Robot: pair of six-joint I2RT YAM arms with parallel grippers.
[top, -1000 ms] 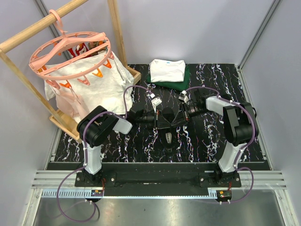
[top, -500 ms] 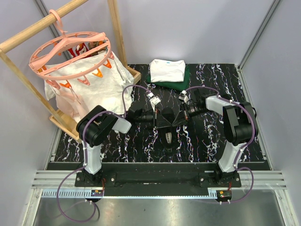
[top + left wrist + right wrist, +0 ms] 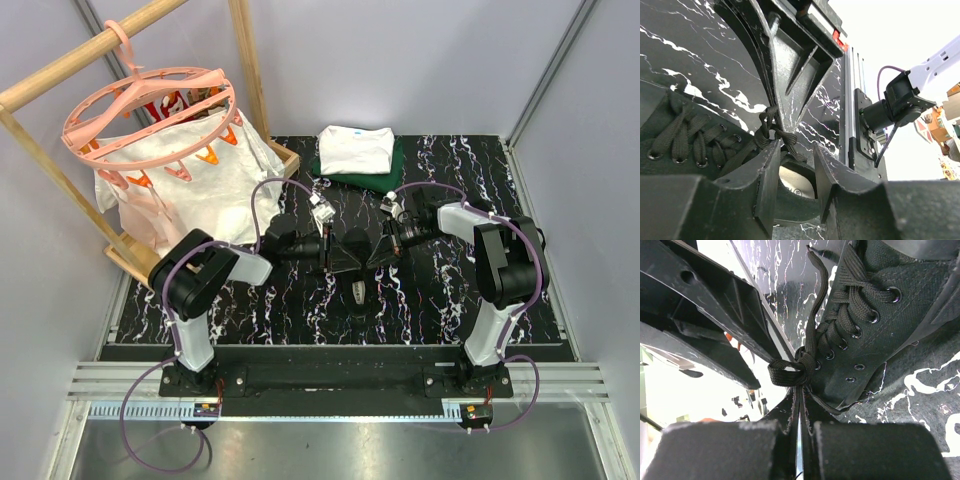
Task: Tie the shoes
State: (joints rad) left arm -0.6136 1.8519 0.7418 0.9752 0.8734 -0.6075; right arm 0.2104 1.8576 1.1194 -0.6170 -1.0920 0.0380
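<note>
R pincer (image 3: 799,392) pinches laces (image 3: 790,372) on sneaker (image 3: 880,335); L pincer (image 3: 796,150) jaws apart.

Black sneaker (image 3: 890,330): cut off by the top and right edges in the right wrist view and by the left edge in the left wrist view. From above it is largely covered by the left fingers (image 3: 765,180) and right fingers (image 3: 782,415) meeting over it, and its laces (image 3: 812,305) are too thin to trace there. Pale patch (image 3: 795,184): partly hidden between the left fingers; lace strands vanish into the seam of the pressed-together right fingers, length inside not visible. Dark green garment (image 3: 388,178): mostly under the folded white garment (image 3: 355,148).
</note>
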